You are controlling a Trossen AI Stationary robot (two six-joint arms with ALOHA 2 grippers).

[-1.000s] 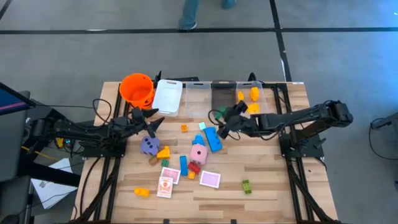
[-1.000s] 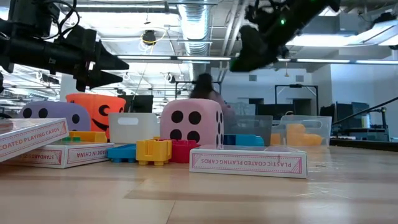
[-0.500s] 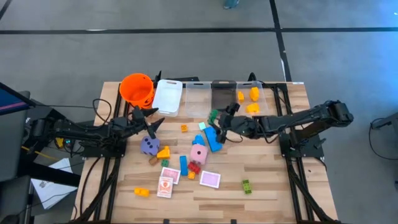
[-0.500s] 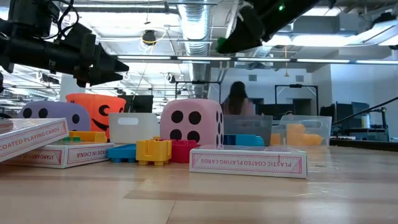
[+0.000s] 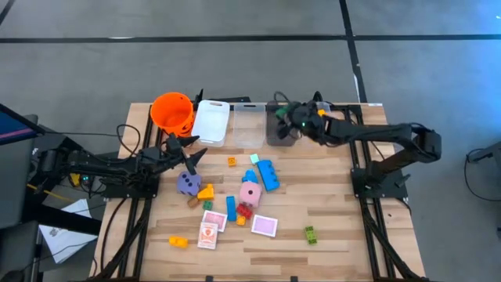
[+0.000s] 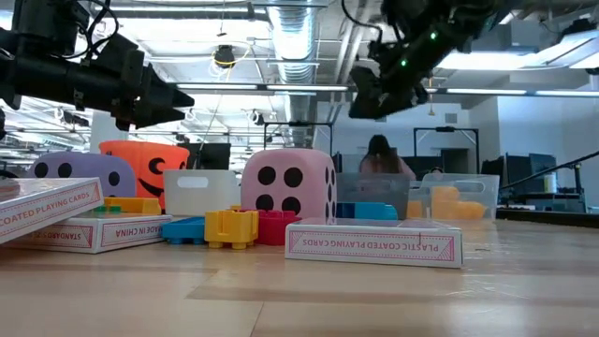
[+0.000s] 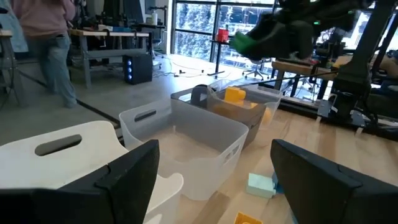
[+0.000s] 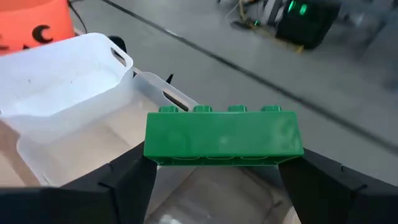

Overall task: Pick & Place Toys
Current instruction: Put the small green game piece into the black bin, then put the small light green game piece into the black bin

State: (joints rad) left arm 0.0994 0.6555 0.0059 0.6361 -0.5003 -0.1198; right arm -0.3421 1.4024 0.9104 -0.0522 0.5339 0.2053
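My right gripper is shut on a green four-stud brick and hangs over the bins at the table's far edge. The same green brick shows high in the left wrist view. My left gripper waits open at the left, next to the orange bucket, with nothing between its fingers. The other toys lie on the table's middle: a purple die, a pink die, a blue brick, card packs and small bricks. My right gripper pinches the green brick between its two fingers, one on each short end, so the brick spans the gap. The fingers slant down from the table's right side. The brick is level, studs up, lifted clear above the bins.
Along the far edge stand a white bin, a clear bin, a dark bin and a clear bin holding yellow bricks. A person stands in the room beyond the table.
My right gripper has swung with the green brick from above the table's middle toward the far edge, and now hangs over the bins. The brick stays in the hold, clear of everything.
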